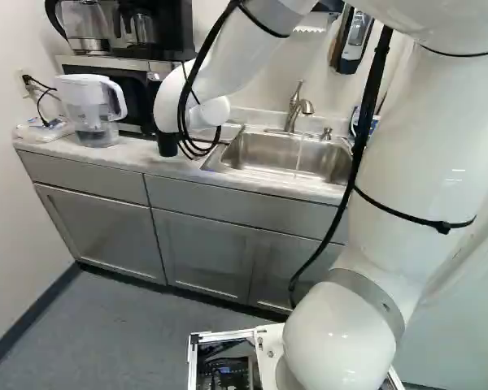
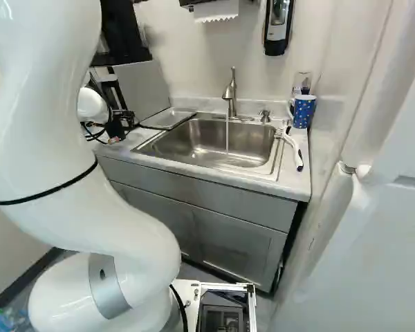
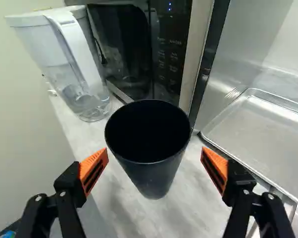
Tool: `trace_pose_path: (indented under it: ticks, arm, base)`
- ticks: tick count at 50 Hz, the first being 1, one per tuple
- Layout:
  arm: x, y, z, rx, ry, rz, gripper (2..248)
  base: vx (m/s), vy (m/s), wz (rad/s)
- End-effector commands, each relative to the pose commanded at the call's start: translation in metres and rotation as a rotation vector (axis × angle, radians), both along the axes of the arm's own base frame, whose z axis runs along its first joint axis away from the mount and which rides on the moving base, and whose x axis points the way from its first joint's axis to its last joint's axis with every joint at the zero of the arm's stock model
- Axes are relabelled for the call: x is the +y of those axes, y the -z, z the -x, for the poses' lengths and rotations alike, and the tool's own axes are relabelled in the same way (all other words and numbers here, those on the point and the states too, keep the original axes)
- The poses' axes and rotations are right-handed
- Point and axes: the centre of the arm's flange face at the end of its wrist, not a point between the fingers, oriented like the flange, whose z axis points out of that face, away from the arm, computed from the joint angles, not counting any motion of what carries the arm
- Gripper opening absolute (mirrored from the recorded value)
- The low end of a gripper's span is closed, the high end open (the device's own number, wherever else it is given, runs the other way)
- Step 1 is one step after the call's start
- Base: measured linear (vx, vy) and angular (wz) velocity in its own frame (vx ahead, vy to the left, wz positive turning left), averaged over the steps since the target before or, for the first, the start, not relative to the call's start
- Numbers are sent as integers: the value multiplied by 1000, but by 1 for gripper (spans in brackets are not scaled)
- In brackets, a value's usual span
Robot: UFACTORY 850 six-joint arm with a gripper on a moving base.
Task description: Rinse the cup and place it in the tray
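Observation:
In the right base view my gripper (image 2: 117, 128) is low over the counter left of the sink, partly hidden by my arm. The wrist view shows the gripper (image 3: 154, 166) open, its orange pads wide apart on either side of a black cup (image 3: 154, 179). Neither pad touches the cup, which stands upright on the counter, its mouth facing the camera. The same cup (image 1: 167, 145) appears just under the arm in the left base view. A metal tray (image 2: 167, 118) lies beside the sink; the wrist view has this tray (image 3: 253, 130) beyond one finger.
Water runs from the faucet (image 2: 229, 93) into the sink (image 2: 197, 145). A water pitcher (image 3: 72, 64) and a microwave (image 3: 139, 44) stand behind the cup. A blue dotted mug (image 2: 303, 111) and a white-handled brush (image 2: 292, 149) are right of the sink.

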Motion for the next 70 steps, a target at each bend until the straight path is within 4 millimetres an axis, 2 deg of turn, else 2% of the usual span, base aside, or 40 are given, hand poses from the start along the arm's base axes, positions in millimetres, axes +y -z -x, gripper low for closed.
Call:
trace_pose_path:
  ticks: [30, 53, 54, 58, 59, 64, 65, 69, 70]
  arm:
    - [2, 26, 10, -11, -11, -3, 247]
    - [2, 26, 10, -11, -11, -3, 247]
    - [2, 26, 10, -11, -11, -3, 218]
    - [2, 26, 10, -11, -11, -3, 218]
    - [2, 26, 10, -11, -11, -3, 180]
    - [2, 26, 10, -11, -11, -3, 180]
    - [2, 26, 10, -11, -11, -3, 141]
    - [2, 26, 10, -11, -11, -3, 141]
    - [2, 26, 10, -11, -11, -3, 121]
  base:
    - [0, 0, 0]
    - [0, 0, 0]
    - [0, 0, 0]
    - [0, 0, 0]
    - [0, 0, 0]
    - [0, 0, 0]
    - [0, 0, 0]
    - [0, 0, 0]
    - [0, 0, 0]
